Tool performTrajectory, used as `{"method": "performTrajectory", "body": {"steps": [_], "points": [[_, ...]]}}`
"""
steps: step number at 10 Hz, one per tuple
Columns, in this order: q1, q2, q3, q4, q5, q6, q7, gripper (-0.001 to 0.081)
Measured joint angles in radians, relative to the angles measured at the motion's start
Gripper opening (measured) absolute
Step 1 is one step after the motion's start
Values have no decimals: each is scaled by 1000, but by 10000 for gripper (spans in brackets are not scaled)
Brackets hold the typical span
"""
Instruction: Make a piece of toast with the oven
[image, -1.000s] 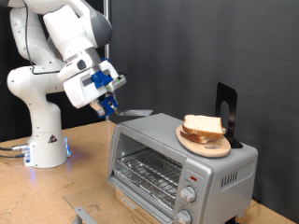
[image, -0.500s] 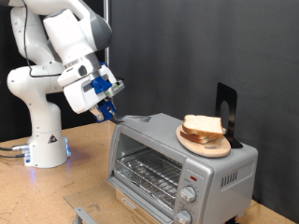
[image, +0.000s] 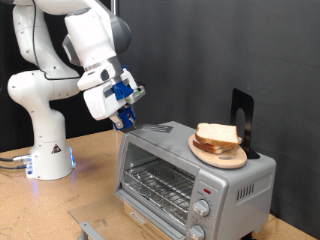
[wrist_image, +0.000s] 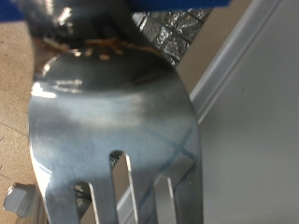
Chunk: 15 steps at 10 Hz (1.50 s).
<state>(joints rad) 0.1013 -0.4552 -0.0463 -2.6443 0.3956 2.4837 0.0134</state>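
- The gripper (image: 127, 117) is above the oven's (image: 190, 170) upper left corner, and a metal fork (image: 150, 127) sticks out from it over the oven top.
- Two bread slices (image: 217, 134) lie on a round wooden plate (image: 218, 156) on the oven.
- The oven stands on a wooden worktop (image: 60, 205), and its wire rack (image: 160, 183) is visible inside.

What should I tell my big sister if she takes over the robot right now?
Gripper: shut on a metal fork, up in the air by the oven's top corner, at the exterior view's left.
Bread slices: stacked on the round wooden plate on top of the oven.
Oven: door folded down open, wire rack bare inside.
Done: fork picked up.
Left: no bread in the oven yet, nothing toasted.
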Motion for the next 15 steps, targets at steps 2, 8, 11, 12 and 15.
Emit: {"method": "performTrajectory", "body": {"steps": [2, 8, 11, 12, 15], "points": [[0, 28, 16, 26, 0, 7, 24, 363], [-2, 161, 59, 111, -19, 76, 109, 363], [-2, 211, 61, 141, -22, 90, 111, 363], [-1, 223, 61, 149, -22, 97, 111, 363], [1, 242, 62, 164, -16, 105, 106, 363]]}}
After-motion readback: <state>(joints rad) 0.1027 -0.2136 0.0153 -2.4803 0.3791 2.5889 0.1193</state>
